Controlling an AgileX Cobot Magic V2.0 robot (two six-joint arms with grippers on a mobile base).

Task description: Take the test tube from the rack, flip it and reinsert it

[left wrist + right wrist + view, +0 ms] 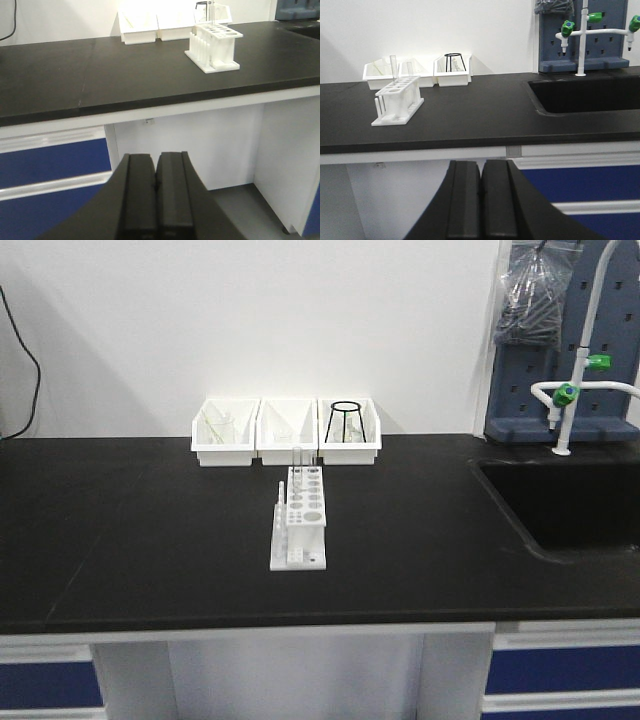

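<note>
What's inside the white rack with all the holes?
Two clear test tubes seem to stand in holes at the far end of the rack. The other holes look empty. The tubes' bottoms are hidden inside the rack.

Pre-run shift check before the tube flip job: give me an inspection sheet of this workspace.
Surface: black countertop, no spills seen.
Job's things: white rack mid-counter; clear test tubes upright at its end nearest the bins.
Clutter: three white bins along the back wall, black wire stand in the right one.
Tools: left tool and right tool both shut, empty, short of the counter.
Cables: one black cable on the wall, far left.
Surroundings: sink, green-knobbed faucet, blue pegboard.
</note>
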